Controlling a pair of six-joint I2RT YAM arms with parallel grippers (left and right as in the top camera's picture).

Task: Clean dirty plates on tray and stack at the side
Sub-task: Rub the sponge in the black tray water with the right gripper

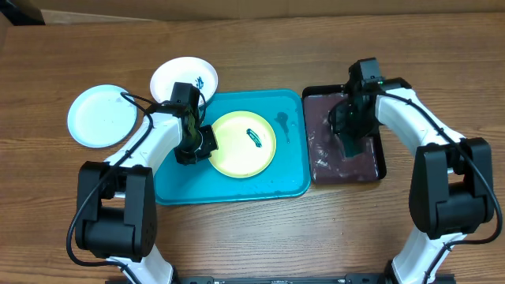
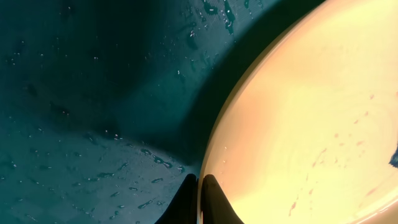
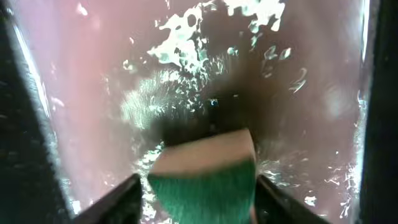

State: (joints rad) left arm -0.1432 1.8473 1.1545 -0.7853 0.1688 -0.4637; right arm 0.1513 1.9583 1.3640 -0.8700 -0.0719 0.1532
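Overhead, yellow-green plate [image 1: 237,154] flat on tray [image 1: 237,188] lying lengthwise left-right, left tool [image 1: 203,146] pinching plate rim, right tool [image 1: 349,142] clamping sponge [image 3: 205,163].

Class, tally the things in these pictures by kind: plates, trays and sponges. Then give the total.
Plates: 3 (white plate, mint-blue plate, yellow-green plate)
Trays: 2 (turquoise tray, black tray)
Sponges: 1 (green sponge)
Total: 6

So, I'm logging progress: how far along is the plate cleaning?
Done: the pale plate sits off the tray, no smear visible. In hand: left claw pinches the yellow-green plate by its rim; right claw dips the sponge in the black tray. Left: that plate and the white plate show smears; nothing stacked.
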